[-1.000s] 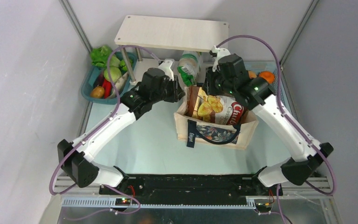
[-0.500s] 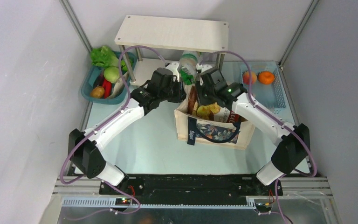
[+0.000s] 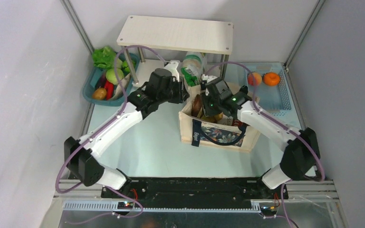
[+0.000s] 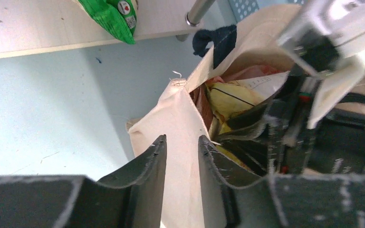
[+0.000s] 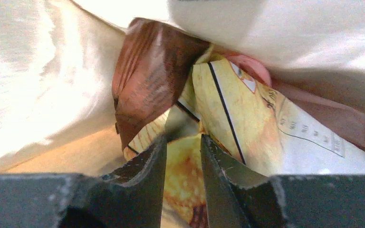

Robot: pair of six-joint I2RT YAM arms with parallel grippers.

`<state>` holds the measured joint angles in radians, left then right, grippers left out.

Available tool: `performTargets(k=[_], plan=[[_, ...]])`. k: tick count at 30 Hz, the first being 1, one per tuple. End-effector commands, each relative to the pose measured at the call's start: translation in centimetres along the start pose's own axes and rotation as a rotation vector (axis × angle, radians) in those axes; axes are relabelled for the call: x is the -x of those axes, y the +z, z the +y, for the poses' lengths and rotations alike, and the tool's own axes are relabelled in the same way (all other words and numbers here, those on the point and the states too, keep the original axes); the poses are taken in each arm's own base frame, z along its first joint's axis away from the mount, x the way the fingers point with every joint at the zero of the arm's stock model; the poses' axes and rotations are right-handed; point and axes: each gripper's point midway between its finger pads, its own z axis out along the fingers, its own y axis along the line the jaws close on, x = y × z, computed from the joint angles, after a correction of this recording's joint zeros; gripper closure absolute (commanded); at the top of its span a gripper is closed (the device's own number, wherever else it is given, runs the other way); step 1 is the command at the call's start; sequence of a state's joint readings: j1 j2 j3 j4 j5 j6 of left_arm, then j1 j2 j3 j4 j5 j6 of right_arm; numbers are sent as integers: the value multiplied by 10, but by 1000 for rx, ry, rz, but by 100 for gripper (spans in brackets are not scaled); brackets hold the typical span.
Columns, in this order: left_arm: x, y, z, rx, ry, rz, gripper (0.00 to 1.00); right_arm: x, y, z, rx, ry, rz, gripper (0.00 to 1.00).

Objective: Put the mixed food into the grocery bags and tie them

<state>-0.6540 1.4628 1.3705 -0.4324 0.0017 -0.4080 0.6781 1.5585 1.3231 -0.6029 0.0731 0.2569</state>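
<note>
At far left, a teal basket (image 3: 89, 90) of vegetables sits on the desk (image 3: 147, 137). The left tool (image 4: 182, 142) is at the left rim of the tote (image 3: 214, 135), with nothing caught between its fingers. The tote stands upright at mid-desk, mouth open, with the brown-and-yellow packet (image 5: 237, 118) sunk inside. The right tool (image 5: 183, 140) reaches down into the tote, fingers narrowly apart astride the packet. They do not grip it. At far right, a blue basket (image 3: 275, 97) holds two round fruits.
</note>
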Motion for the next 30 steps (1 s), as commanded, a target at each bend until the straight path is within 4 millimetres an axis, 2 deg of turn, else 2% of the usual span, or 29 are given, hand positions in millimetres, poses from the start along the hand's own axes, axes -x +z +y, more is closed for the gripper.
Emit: performTargets(k=[1,4,6,7,8,9,10,13,15,18,21,22,24,26,27,28,29,30], plan=[[39,-47,6,17,12,-161,62,42,-64,-2,36,14,-177,62],[45,-72,14,31,0,-216,58,58,-106,-13,44,39,-276,58],[46,-87,18,31,-5,-246,55,61,-130,-24,33,63,-321,51],[45,-91,18,29,-7,-252,52,58,-136,-30,22,76,-319,43],[41,-98,18,17,-16,-259,43,60,-149,-41,2,97,-345,38],[37,-100,18,12,-23,-255,39,55,-154,-54,-31,126,-335,30],[34,-104,13,-19,-35,-252,32,54,-165,-62,-56,142,-354,27],[25,-101,-5,-114,-51,-202,24,36,-181,-97,-184,201,-320,20],[18,-89,-20,-172,-42,-142,22,25,-191,-115,-264,222,-305,16],[11,-75,-32,-205,-26,-94,20,9,-196,-132,-340,241,-270,12],[4,-58,-42,-218,-15,-47,19,-3,-195,-139,-382,267,-238,11],[2,-55,-44,-221,-14,-36,19,-10,-193,-144,-413,278,-215,12],[-3,-43,-43,-212,-14,-9,23,-21,-186,-151,-456,292,-178,20],[-8,-32,-39,-190,-16,11,33,-29,-175,-153,-467,303,-149,30],[-11,-27,-37,-180,-18,21,44,-31,-171,-153,-461,305,-139,35],[-12,-25,-35,-173,-19,25,50,-33,-166,-152,-457,311,-133,38],[-13,-21,-32,-157,-17,27,62,-33,-163,-151,-449,313,-126,47],[-13,-20,-30,-146,-15,25,69,-30,-160,-151,-443,316,-134,63]])
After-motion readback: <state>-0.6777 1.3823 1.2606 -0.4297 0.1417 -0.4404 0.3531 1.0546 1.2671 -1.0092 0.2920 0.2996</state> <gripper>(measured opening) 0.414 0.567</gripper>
